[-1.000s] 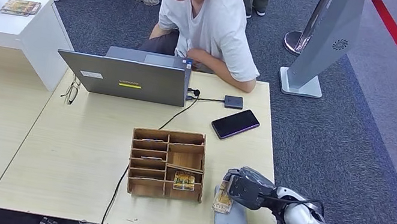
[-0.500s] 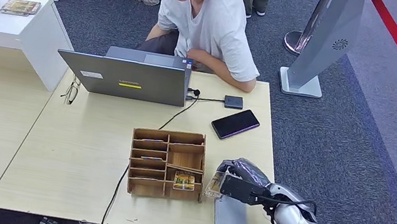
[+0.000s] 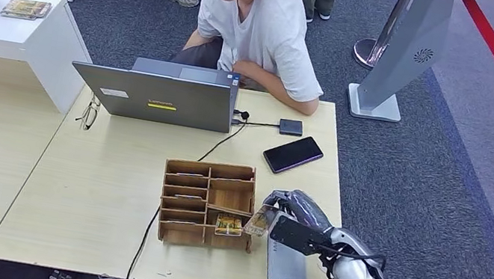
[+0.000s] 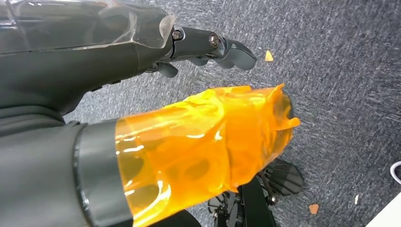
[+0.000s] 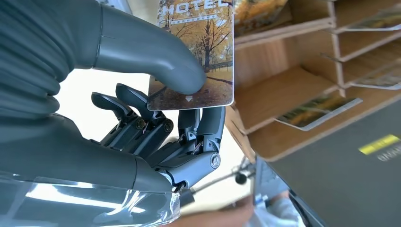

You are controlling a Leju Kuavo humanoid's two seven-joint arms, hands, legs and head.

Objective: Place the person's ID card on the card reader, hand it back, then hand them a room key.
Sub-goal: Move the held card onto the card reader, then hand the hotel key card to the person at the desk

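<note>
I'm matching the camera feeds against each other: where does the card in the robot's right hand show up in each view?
Head view: the hotel card sits at the right hand fingertips, beside the wooden organizer.
Right wrist view: the hotel card is pinched under the thumb, upper middle.
Left wrist view: no card, just carpet.
Shared landmark: the wooden organizer.

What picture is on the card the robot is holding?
Golden autumn trees under the word HOTEL, on the card pinched by the right hand; clearest in the right wrist view.
</note>
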